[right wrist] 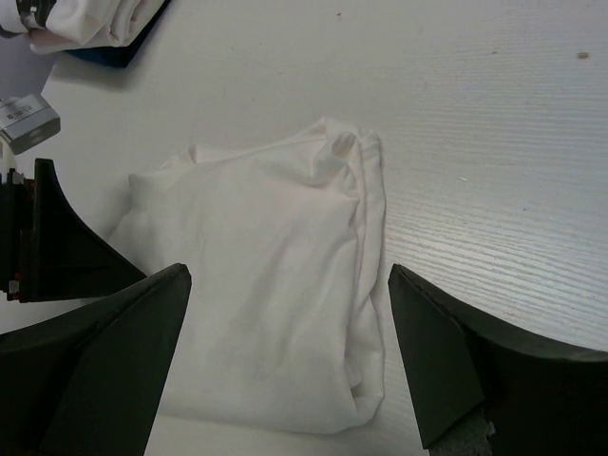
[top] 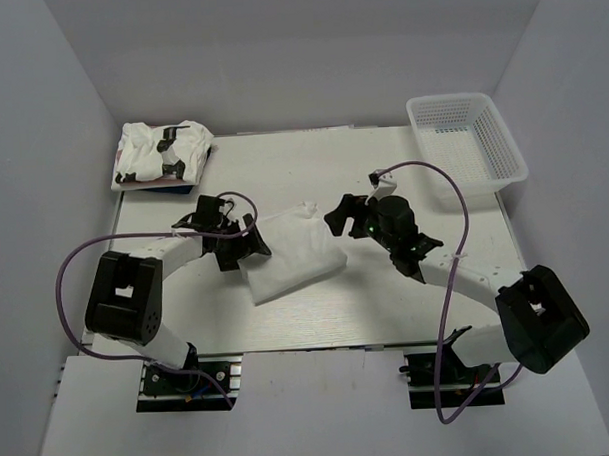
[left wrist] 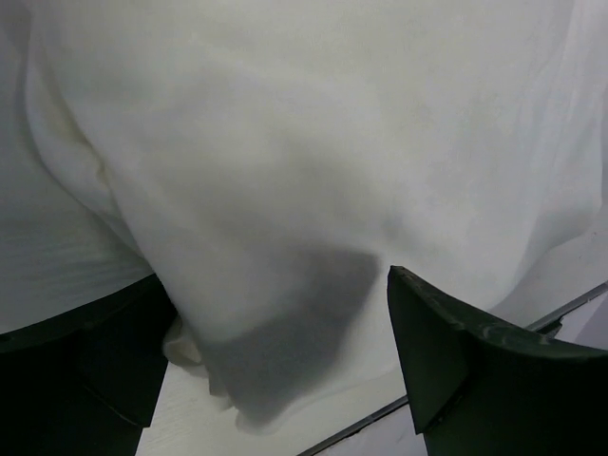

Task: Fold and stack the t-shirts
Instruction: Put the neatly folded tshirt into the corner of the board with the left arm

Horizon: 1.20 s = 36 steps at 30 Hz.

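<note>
A folded plain white t-shirt (top: 290, 250) lies in the middle of the table. My left gripper (top: 241, 246) is at its left edge, jaws wide open. In the left wrist view the cloth (left wrist: 304, 171) fills the frame and hangs down between the fingers (left wrist: 456, 351) without being pinched. My right gripper (top: 338, 216) is open well above the table, just right of the shirt. In the right wrist view the shirt (right wrist: 275, 275) lies between and beyond the spread fingers (right wrist: 475, 361). A stack of white t-shirts with black marks (top: 162, 153) sits at the back left.
A white mesh basket (top: 466, 137) stands at the back right corner. The stack rests on a dark blue item (top: 168, 189). In the right wrist view, my left gripper's finger (right wrist: 43, 237) shows at the left and the stack (right wrist: 85, 24) at the top left.
</note>
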{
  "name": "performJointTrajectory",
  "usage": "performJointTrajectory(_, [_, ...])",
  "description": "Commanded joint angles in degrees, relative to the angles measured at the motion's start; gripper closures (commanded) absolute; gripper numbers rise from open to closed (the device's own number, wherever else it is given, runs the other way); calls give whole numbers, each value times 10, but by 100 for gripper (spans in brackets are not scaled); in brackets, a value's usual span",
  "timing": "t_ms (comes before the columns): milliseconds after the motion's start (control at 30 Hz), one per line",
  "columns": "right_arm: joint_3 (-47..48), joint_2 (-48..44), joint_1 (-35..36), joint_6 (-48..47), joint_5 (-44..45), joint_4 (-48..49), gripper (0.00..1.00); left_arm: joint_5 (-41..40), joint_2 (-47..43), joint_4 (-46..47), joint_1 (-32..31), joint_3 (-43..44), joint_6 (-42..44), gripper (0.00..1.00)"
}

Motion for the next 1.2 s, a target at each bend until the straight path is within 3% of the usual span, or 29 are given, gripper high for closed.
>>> performJointTrajectory(0, [-10,-26,-2,-14,44,13,10,-23,25,5,-13,10,32,7])
performJointTrajectory(33, [-10,-29,-2,-17,46,12,10,-30,36,-2,-13,19,32,10])
performJointTrajectory(67, [-9,-30,-2,-18,52,10,10,-39,65,-16,-13,44,37,20])
performJointTrajectory(167, [-13,-43,-2,-29,60,10,10,-65,131,-47,-13,101,45,37])
performJointTrajectory(200, [-15,-46,-4,-32,78,8,10,-74,142,-47,-13,113,51,53])
performJointTrajectory(267, [-25,-64,-2,-40,91,8,10,-74,158,-47,-13,139,58,63])
performJointTrajectory(300, [-31,-72,-2,-45,114,9,10,-74,172,-54,-13,149,66,74])
performJointTrajectory(433, [-39,-87,-5,-57,151,9,10,-129,187,-103,-18,231,85,100])
performJointTrajectory(800, [-45,-59,-4,-73,181,33,10,-287,126,-197,-18,453,254,100])
performJointTrajectory(967, [-38,-37,-7,-81,193,40,10,-327,109,-221,-7,509,317,100])
performJointTrajectory(1167, [-36,-24,-5,-90,217,43,10,-451,104,-186,-1,545,432,100])
